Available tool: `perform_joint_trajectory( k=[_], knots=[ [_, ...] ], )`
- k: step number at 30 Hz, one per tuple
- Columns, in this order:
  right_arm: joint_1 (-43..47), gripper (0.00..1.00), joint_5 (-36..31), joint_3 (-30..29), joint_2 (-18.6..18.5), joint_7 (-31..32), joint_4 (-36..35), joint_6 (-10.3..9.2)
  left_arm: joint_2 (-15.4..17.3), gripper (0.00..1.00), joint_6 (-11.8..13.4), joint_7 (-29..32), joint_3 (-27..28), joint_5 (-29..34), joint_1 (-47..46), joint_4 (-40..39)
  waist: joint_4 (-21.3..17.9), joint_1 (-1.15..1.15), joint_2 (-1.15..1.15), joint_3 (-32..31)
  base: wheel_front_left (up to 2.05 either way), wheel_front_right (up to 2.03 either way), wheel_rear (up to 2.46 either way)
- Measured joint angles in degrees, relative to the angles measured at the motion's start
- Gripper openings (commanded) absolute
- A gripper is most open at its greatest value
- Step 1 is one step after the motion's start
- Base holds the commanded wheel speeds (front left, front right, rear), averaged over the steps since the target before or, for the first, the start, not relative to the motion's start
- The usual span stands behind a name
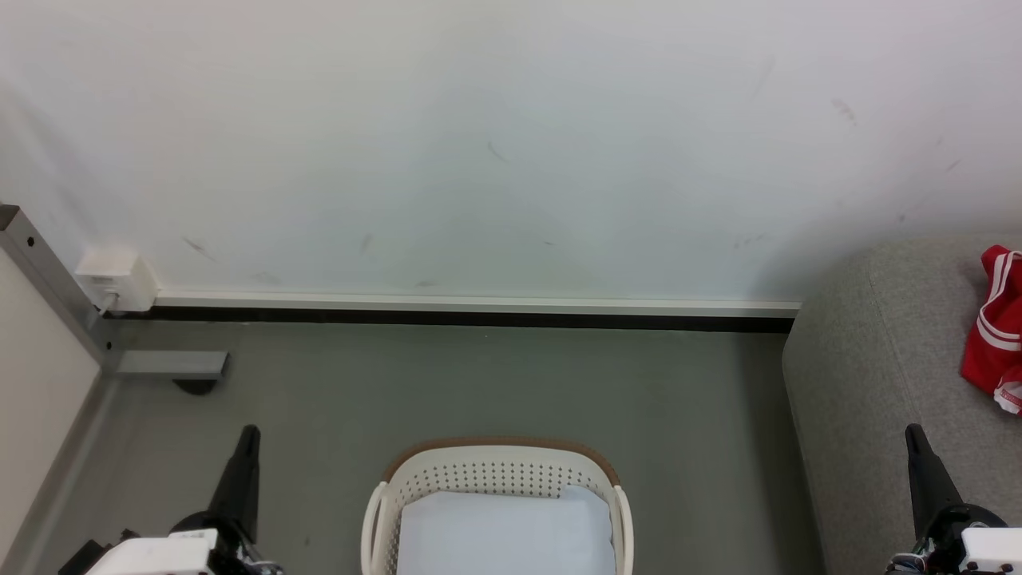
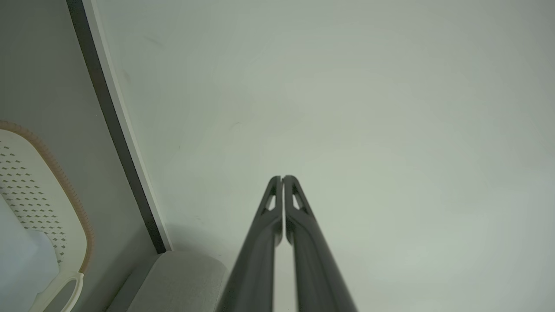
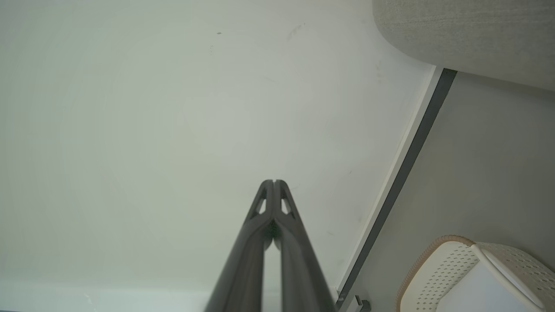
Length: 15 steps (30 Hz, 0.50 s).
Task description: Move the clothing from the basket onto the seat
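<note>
- Your red clothing [image 1: 994, 331] lay on the grey seat [image 1: 870, 375] at the right edge of the frame.
- Your basket [image 1: 495, 471] sat on the floor [image 1: 479, 375] at bottom centre, holding a white sheet [image 1: 503, 531].
- Your left gripper [image 1: 250, 435], lower left, had its jaws pressed together, empty.
- Your right gripper [image 1: 913, 435], lower right, showed the same: jaws together, empty.

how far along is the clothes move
Nearly or fully done: red clothing lies on the seat, and the visible part of the basket holds just its white sheet. In hand: nothing; the left end effector and right end effector are shut, empty. Left: checking the basket's near end, out of frame.
</note>
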Motion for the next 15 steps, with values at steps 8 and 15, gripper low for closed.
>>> perform_joint_trajectory(
  k=[8, 15],
  knots=[
    [-0.01, 0.0, 0.0, 0.0, 0.0, 0.01, 0.0, 0.0, 0.0, 0.0, 0.0, 0.0, 0.0, 0.0, 0.0, 0.0, 0.0, 0.0, 0.0, 0.0, 0.0, 0.0, 0.0],
    [-0.01, 0.0, 0.0, 0.0, 0.0, 0.0, 0.0, 0.0, 0.0, 0.0, 0.0, 0.0, 0.0, 0.0, 0.0, 0.0, 0.0, 0.0, 0.0, 0.0, 0.0, 0.0, 0.0]
  ],
)
